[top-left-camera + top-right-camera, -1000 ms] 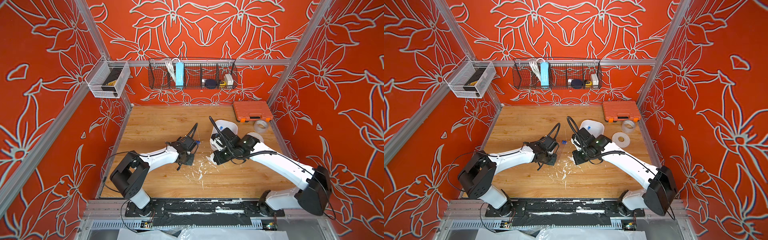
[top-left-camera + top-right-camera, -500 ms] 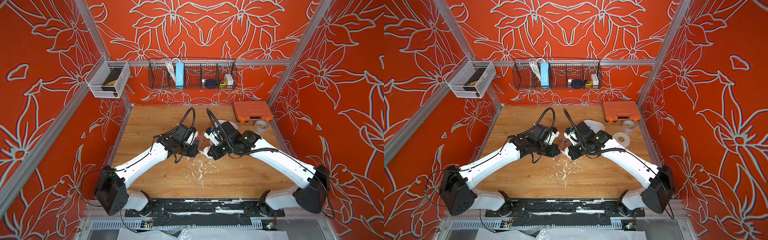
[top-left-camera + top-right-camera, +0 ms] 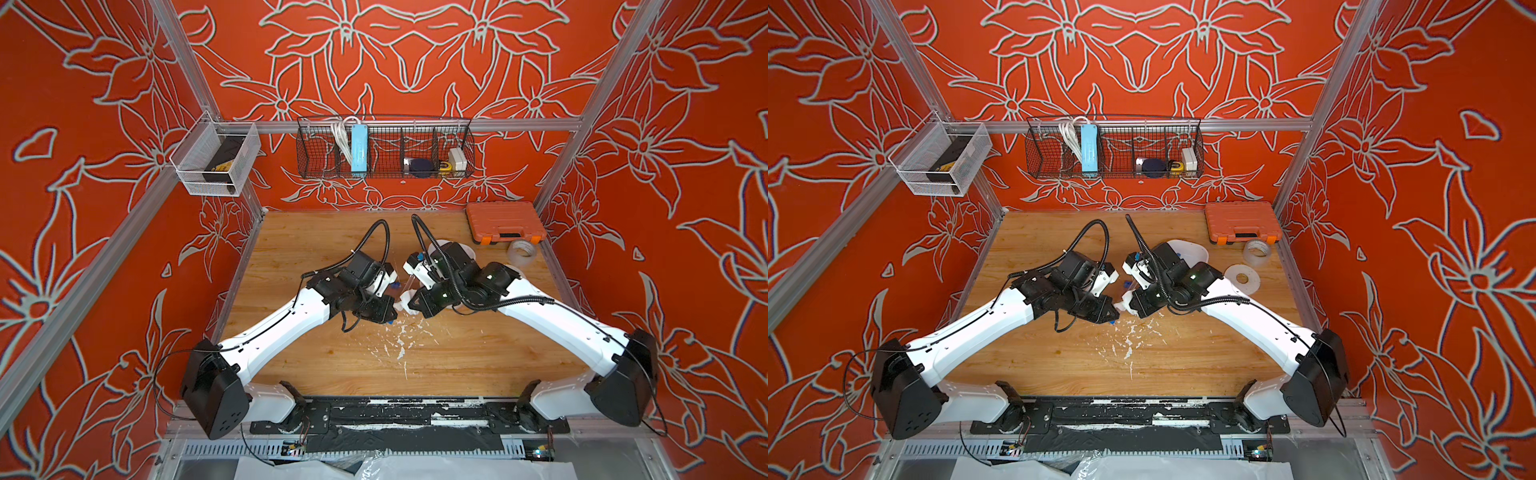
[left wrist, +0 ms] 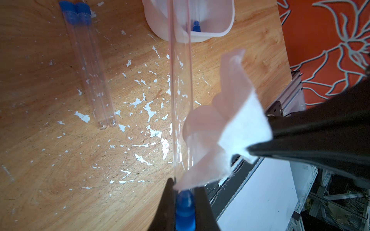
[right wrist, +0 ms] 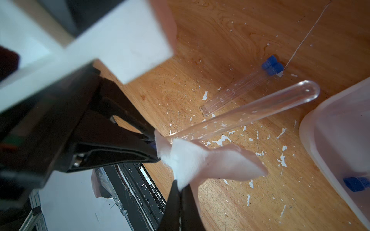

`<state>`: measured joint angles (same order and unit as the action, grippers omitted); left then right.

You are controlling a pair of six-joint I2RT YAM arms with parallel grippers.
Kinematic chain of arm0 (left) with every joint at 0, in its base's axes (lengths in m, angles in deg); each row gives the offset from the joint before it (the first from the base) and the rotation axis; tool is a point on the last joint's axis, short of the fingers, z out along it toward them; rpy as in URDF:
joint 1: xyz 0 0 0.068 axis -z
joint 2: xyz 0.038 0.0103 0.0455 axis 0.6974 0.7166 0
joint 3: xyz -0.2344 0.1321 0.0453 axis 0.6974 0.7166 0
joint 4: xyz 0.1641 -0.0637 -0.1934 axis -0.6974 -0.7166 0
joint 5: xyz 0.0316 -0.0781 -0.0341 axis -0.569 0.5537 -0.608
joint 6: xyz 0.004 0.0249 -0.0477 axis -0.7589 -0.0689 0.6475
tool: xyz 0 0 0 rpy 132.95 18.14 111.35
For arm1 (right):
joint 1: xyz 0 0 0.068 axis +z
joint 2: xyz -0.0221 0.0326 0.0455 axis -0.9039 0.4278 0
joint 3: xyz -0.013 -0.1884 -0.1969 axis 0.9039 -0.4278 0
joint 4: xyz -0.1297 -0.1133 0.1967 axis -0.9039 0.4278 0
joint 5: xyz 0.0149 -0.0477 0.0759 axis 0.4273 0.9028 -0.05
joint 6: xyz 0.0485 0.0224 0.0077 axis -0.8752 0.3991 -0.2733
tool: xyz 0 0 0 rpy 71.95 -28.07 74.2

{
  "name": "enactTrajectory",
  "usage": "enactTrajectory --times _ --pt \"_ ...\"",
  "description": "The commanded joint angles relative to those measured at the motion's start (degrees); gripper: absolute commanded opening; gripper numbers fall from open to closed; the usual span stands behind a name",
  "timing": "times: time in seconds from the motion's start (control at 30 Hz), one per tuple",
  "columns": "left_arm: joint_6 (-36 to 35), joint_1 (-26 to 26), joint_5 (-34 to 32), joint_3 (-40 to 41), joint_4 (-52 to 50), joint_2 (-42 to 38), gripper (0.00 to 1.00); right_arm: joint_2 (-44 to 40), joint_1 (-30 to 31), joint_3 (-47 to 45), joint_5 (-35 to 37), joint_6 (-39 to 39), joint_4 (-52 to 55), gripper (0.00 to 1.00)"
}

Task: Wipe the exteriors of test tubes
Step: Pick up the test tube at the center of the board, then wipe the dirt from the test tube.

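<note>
Hidden: held test tube (image 4: 181, 90) hard to trace in both top views, thin and clear between the two wrists. Rounded tip cut off in the left wrist view. Tub (image 3: 1192, 249) mostly behind the right arm. Contents unclear beyond one blue cap (image 4: 196, 26).
Left end effector (image 4: 185, 200): clenched on the capped end of the held test tube.
Right end effector (image 5: 180, 186): clamped on a white tissue (image 5: 190, 158), which lies against the held test tube just beside its cap.
Room: bare bench (image 3: 457, 365) toward the front edge, flecked with white. Orange case (image 3: 503, 222) and tape roll (image 3: 521, 251) close together at the far right corner.
Axis: held test tube lifted off the bench, capped end in the left end effector, rounded end toward the tub.
Others: two more test tubes (image 4: 90, 66) lying flat, side by side and touching, near the tub.
</note>
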<state>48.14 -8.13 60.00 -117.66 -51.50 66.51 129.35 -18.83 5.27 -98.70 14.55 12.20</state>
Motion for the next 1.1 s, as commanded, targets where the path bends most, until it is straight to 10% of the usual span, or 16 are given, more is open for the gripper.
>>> enactTrajectory --times 0.0,0.63,1.07 --pt "0.6 0.0 2.3 -0.6 -0.4 -1.5 0.04 0.9 -0.3 -0.3 -0.9 -0.5 -0.7 0.0" --pt "-0.6 0.2 0.7 -1.1 -3.5 -2.6 0.03 6.1 -11.0 5.5 -2.8 3.1 4.4 0.0" --pt "0.5 0.2 -2.4 -0.9 -1.1 -0.9 0.03 1.2 -5.7 2.4 -4.4 -0.6 4.0 0.0"
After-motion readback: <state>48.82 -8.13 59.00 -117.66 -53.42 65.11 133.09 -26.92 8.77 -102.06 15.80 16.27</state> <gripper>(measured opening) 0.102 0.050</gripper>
